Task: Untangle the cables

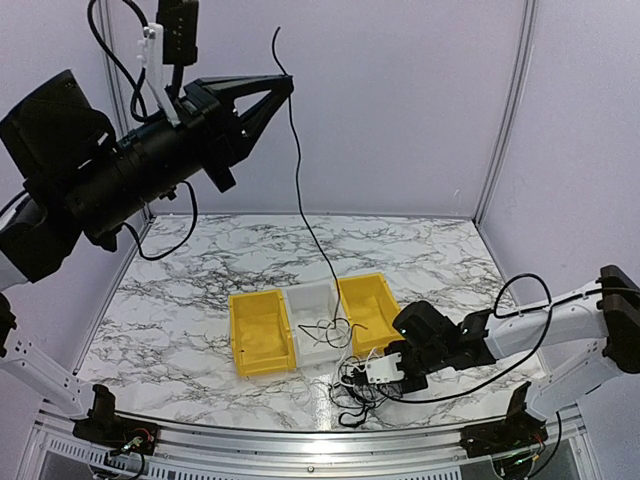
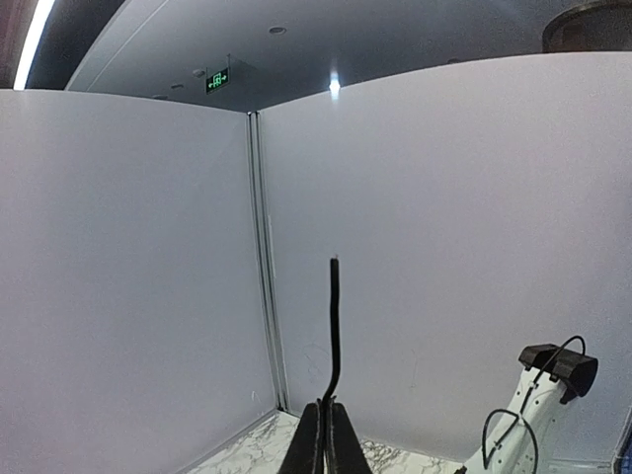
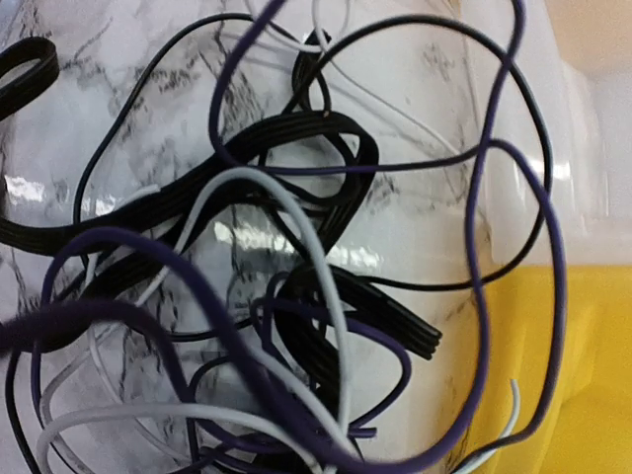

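My left gripper (image 1: 286,86) is raised high at the back left, shut on one thin black cable (image 1: 300,180). That cable hangs down to the tangle of cables (image 1: 350,380) on the marble table in front of the bins. In the left wrist view the fingers (image 2: 314,439) pinch the cable, and a short stub (image 2: 335,316) sticks up past them. My right gripper (image 1: 372,378) sits low in the tangle. Its wrist view is filled with black, purple and pale cables (image 3: 296,296). Several strands bunch at the bottom edge, where its fingers are out of frame.
Three bins stand side by side mid-table: a yellow bin (image 1: 262,333), a white bin (image 1: 312,300) and another yellow bin (image 1: 372,305). Loops of the raised cable lie over the white one. The yellow bin's wall (image 3: 592,375) is close beside the tangle. Enclosure walls surround the table.
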Controlling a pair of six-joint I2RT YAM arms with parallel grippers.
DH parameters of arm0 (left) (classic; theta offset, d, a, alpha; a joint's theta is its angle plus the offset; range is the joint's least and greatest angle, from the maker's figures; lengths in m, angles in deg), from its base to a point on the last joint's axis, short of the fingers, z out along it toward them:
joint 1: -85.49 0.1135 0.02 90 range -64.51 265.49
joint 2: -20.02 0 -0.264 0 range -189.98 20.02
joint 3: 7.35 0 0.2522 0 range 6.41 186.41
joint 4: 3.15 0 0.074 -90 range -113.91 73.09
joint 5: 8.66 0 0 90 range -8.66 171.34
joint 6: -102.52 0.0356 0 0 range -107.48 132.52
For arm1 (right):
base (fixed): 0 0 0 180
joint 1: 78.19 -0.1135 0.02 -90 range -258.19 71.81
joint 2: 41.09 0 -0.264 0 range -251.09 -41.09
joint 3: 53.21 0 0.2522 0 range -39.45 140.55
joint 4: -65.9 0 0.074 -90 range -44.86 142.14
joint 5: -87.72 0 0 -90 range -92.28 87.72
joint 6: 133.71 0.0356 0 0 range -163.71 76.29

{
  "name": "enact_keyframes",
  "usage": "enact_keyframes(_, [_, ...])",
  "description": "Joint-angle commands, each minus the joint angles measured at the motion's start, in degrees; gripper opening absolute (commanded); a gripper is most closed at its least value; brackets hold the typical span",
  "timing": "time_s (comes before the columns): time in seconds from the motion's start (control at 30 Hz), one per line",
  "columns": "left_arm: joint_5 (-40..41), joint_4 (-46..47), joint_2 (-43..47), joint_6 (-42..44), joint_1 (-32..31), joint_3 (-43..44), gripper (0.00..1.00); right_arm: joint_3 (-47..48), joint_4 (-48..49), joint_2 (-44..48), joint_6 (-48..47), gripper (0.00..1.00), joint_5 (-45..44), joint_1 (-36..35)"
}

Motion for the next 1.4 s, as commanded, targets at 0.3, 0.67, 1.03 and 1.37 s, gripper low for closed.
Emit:
enact_keyframes(0.3, [3.37, -3.77, -2.45, 4.10, -2.81, 7.41, 0.00, -10.24, -11.92, 17.19, -9.96, 0.00, -2.22, 16.59])
enact_keyframes(0.67, [2.79, -5.87, -5.51, 5.68, -4.73, 14.00, 0.00, -2.73, -22.94, 25.47, -9.93, 0.37, 6.02, 21.29])
enact_keyframes(1.03, [4.07, 1.76, -3.70, 3.03, -4.75, 1.80, 0.00, 20.68, -31.83, 21.69, -0.92, 0.61, 33.30, 21.19])
enact_keyframes(1.37, [9.78, 13.81, -2.65, -1.04, -4.75, -15.32, 0.00, 22.88, -20.69, 10.35, 11.17, 0.60, 44.36, 13.84])
